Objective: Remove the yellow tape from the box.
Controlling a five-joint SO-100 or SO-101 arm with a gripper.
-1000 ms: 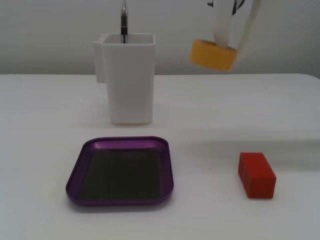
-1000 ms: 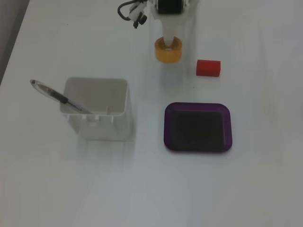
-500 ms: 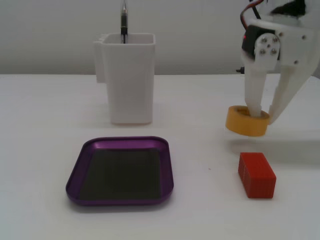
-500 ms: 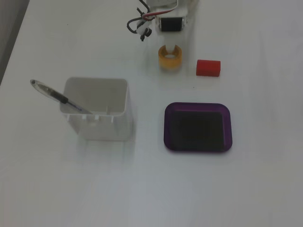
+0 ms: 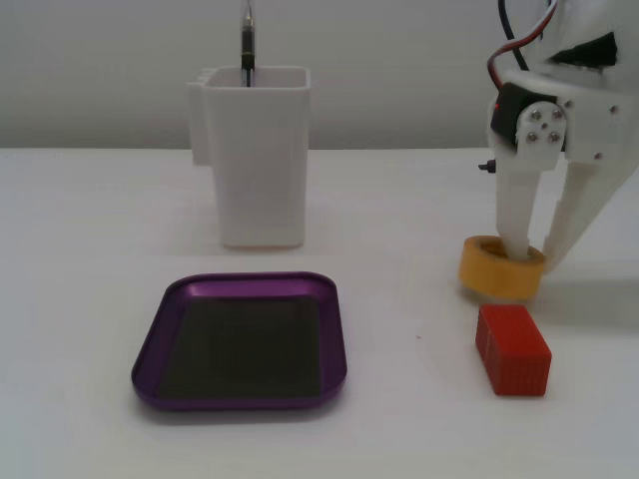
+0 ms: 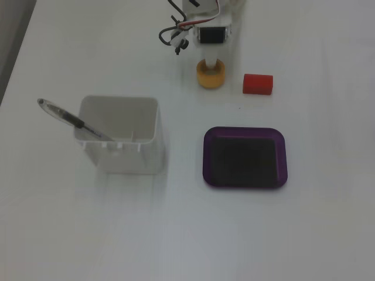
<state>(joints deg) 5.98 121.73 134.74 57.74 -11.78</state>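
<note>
The yellow tape (image 5: 494, 274) rests on the white table, outside the box, at the right in a fixed view; it also shows near the top in the other fixed view (image 6: 203, 77). My gripper (image 5: 531, 255) stands over it, pointing down. One finger is inside the hollow core and the other is against the outer right side, so the jaws close on the roll's wall. The box (image 5: 160, 329), a purple tray with a dark bottom, lies empty to the left of the tape; it also shows in the other fixed view (image 6: 207, 158).
A red rectangular block (image 5: 512, 349) lies on the table just in front of the tape, also seen beside it in the other fixed view (image 6: 258, 84). A tall white plastic container (image 5: 260, 160) holding a pen (image 6: 70, 120) stands behind the tray.
</note>
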